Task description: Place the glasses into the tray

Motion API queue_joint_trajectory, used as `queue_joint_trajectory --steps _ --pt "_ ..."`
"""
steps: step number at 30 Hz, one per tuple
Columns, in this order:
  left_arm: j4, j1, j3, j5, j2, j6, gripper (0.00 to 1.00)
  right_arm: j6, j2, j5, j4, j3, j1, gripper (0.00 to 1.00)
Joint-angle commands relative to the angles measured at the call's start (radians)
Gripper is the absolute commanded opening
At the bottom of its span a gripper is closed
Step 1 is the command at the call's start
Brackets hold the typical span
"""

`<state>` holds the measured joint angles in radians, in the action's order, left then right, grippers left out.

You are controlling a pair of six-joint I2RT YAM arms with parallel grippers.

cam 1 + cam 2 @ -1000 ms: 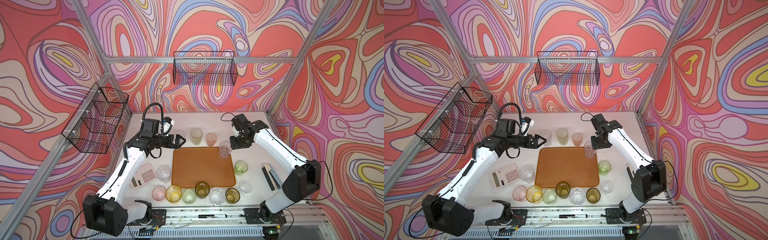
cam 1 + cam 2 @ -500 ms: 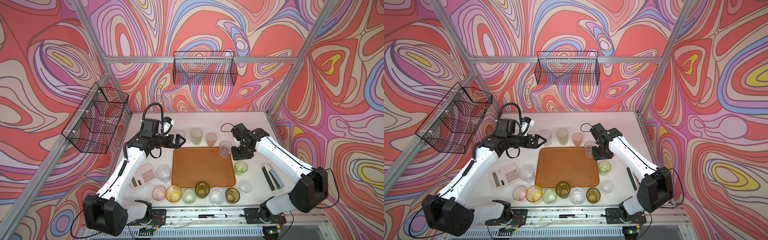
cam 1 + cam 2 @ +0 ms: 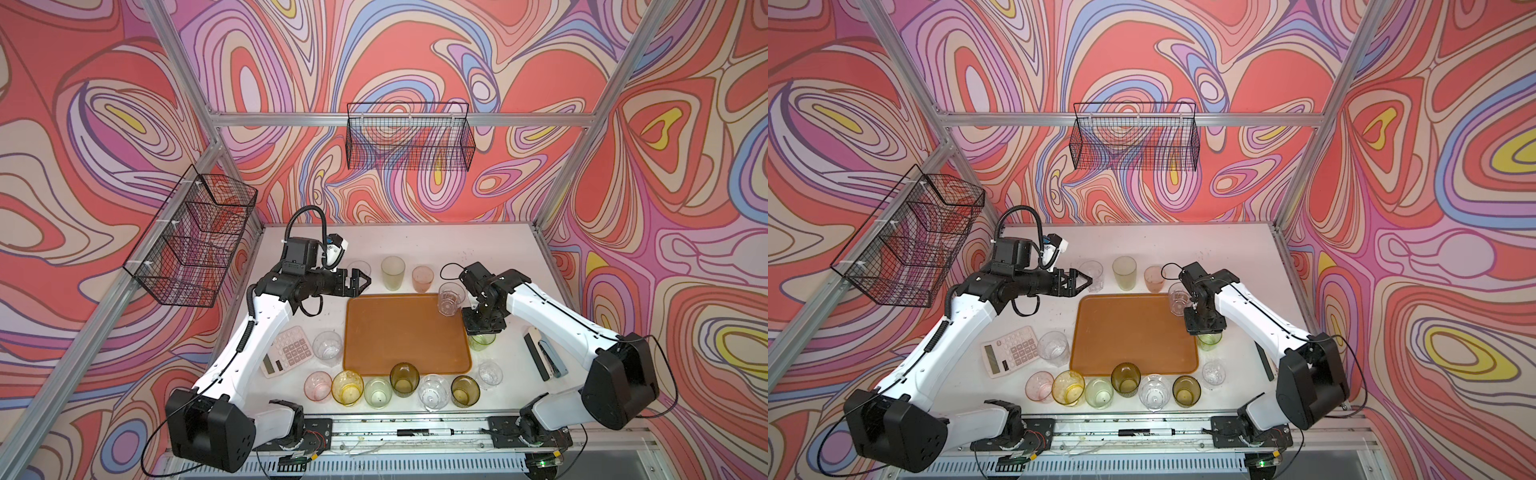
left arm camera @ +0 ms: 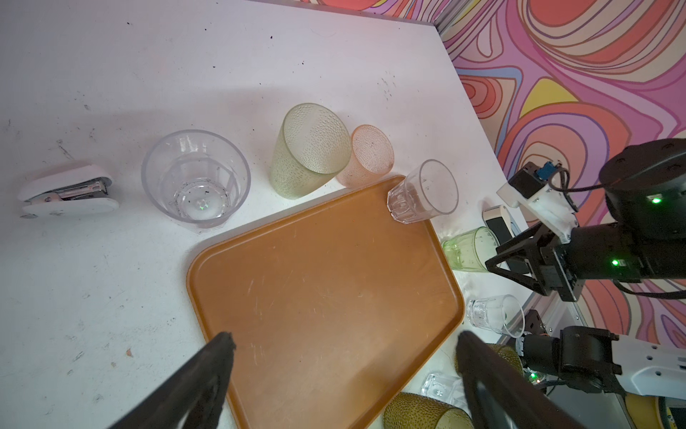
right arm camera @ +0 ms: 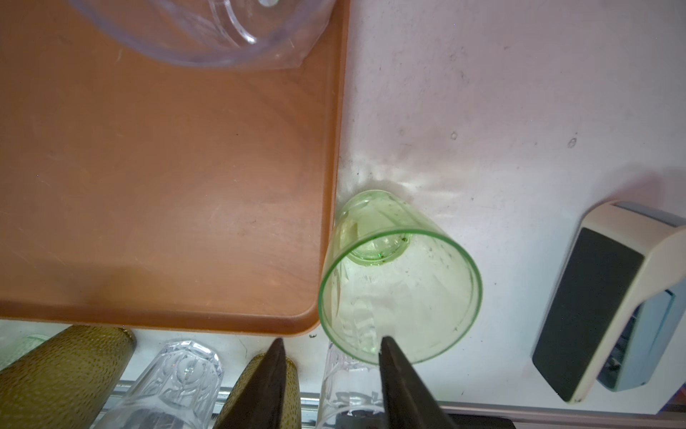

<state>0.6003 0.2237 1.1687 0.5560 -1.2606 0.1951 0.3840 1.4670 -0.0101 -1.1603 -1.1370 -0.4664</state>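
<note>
White tabletop [image 3: 415, 245], swirly walls [image 3: 415, 62]: the right gripper [image 5: 332, 343] has swung away from the clear faceted tumbler [image 3: 449, 299] standing in the far right corner of the flat orange-brown tray [image 3: 399, 332]. It now points straight down over the pale green tumbler [image 5: 399, 293] just beside that tray, fingers [image 5: 404, 382] parted at its rim. The left gripper [image 4: 343, 341] hovers splayed, empty.

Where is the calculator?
In both top views the calculator lies on the left side of the table, with a clear glass between it and the left edge of the tray.
</note>
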Motion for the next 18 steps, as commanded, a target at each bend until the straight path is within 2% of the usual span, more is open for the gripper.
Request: queue_joint_trajectory --steps 1,18 --pt "-0.002 0.008 -0.006 -0.004 0.005 0.000 0.96 0.033 -0.014 0.014 0.059 0.032 -0.006 0.41" --pt "-0.001 0.013 -0.004 0.000 -0.004 0.000 0.94 0.026 0.034 0.015 0.111 0.080 -0.007 0.26"
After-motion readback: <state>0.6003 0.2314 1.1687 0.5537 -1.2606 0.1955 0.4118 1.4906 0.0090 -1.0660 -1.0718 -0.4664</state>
